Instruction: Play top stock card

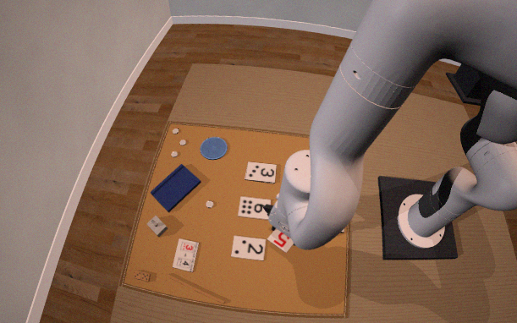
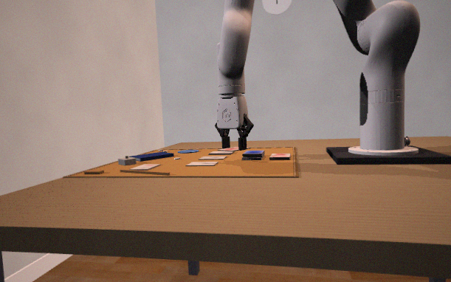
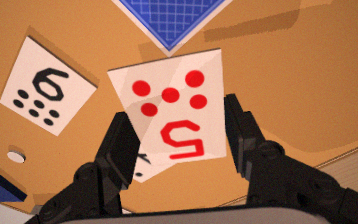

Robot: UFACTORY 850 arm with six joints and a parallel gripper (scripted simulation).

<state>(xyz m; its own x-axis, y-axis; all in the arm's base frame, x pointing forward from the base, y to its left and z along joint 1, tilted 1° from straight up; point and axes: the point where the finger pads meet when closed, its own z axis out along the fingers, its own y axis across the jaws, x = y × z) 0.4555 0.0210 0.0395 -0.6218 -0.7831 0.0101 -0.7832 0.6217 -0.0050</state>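
While fingers (image 1: 268, 210) (image 2: 226, 142) grip red five (image 1: 281, 240) (image 2: 230, 149) (image 3: 172, 102), stock (image 2: 254, 153) (image 3: 170, 22) lies facedown.

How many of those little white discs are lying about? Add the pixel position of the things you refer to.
4. Three sit in one corner of the card cloth (image 1: 225, 275) (image 2: 233, 171) (image 3: 300, 100), beside the blue round (image 1: 213, 148) (image 2: 188, 151); one (image 1: 209, 204) (image 2: 176, 159) (image 3: 16, 156) lies between the navy box (image 1: 176, 188) (image 2: 152, 157) (image 3: 0, 187) and black six (image 1: 247, 206) (image 2: 212, 158) (image 3: 48, 92). The arm (image 1: 335, 169) (image 2: 237, 48) might hide more.
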